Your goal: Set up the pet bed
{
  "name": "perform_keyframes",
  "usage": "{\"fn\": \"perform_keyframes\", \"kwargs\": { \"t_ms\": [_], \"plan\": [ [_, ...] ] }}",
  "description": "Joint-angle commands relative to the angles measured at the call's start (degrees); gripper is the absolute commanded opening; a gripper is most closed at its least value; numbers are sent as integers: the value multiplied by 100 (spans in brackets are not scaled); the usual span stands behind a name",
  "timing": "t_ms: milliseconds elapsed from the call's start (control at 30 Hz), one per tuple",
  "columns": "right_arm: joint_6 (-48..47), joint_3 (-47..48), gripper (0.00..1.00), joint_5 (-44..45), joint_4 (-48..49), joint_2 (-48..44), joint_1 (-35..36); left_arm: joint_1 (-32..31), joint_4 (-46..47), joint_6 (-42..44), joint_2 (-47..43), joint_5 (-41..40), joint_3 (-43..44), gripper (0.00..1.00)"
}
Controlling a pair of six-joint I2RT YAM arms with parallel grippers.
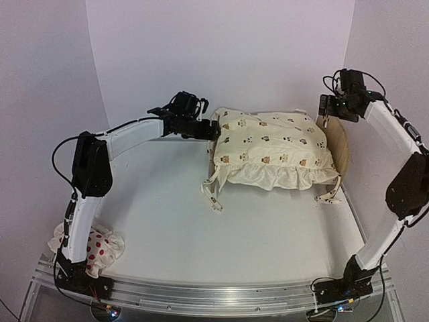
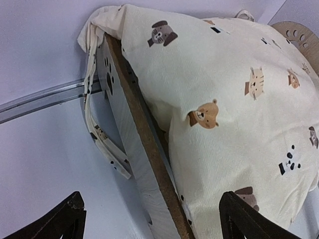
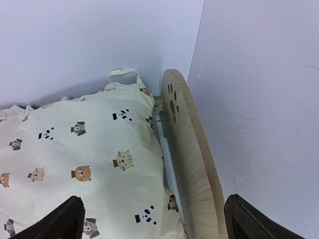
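Pet bed (image 1: 342,144), cushion (image 1: 275,147) on top, sits between left tool (image 1: 213,127) and right tool (image 1: 326,111); both spread, empty; risk: loose ties (image 2: 102,139) beside left tool snag a finger, dragging cushion askew.

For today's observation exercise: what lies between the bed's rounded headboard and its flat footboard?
The cream animal-print cushion fills the pet bed there; top view shows it best.

We see a white table (image 1: 255,228) carrying the light-wood pet bed (image 1: 342,151) at its far side and a small white red-spotted pillow (image 1: 102,243) at its near left corner.
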Motion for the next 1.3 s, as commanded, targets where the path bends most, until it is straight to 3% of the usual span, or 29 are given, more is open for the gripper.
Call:
{"fn": "perform_keyframes", "kwargs": {
  "t_ms": [0, 300, 400, 567, 667, 800, 900, 1100, 1267],
  "plan": [
    [-327, -52, 98, 424, -713, -88, -120, 8, 16, -111, 177, 351, -23, 93],
    [-276, 124, 98, -190, -1310, 605, -766, -18, -2, -212, 464, 655, 79, 91],
    [-278, 181, 92, -687, -1345, 763, -923, -32, 42, -220, 499, 672, 36, 89],
    [-320, -3, 67, -1581, -1227, 717, -952, -50, 87, -322, 423, 580, -126, 85],
    [-249, -35, 42, -1906, -1189, 651, -954, -81, 167, -356, 101, 511, -490, 86],
    [-171, -115, 11, -2235, -1184, 461, -931, -93, 226, -578, -608, 71, -1264, 91],
    [-137, -224, 1, -2248, -1155, 287, -824, -93, 210, -968, -1251, -242, -1870, 99],
    [-62, -375, 0, -2076, -1153, 9, -287, -86, 406, -1941, -2709, -430, -3463, 100],
    [107, -565, 0, -1880, -1149, -148, 47, -87, 1325, -2777, -3917, 222, -4952, 99]
  ]
}}
